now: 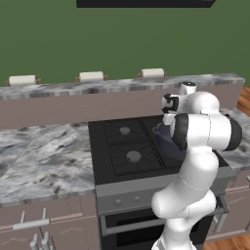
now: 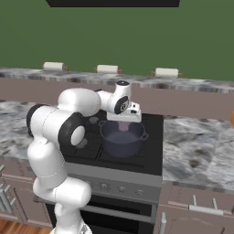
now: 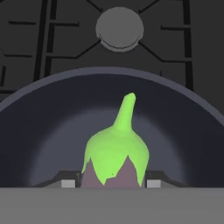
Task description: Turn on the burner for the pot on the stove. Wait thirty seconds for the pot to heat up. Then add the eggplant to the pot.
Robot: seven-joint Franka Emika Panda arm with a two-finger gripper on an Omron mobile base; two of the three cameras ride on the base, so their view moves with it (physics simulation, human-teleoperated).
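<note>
Your gripper (image 3: 108, 183) is hanging right over the pot (image 2: 122, 137), and it's clamped on the eggplant (image 3: 114, 148): in the hand view the two finger tips (image 3: 68, 183) sit tight against either side of the purple body, with the bright green cap and stem pointing sideways, toward the pot's rim. The pot's dark rim (image 3: 109, 72) arcs across that view, and the eggplant sits inside that arc, above the dark blue-grey bottom. Beyond the rim you can see a grey burner cap (image 3: 119, 29) and black grates.

From the right base view, the hand is directly above the pot's mouth, and a little pale purple shows just under it, level with the rim. The pot stands on the near right burner of the stove (image 2: 87, 146), both small side handles visible. From the left base view, your arm covers most of the pot; the stove's two left burners (image 1: 133, 156) lie bare, and marbled counter (image 1: 39, 156) runs off to the left.
</note>
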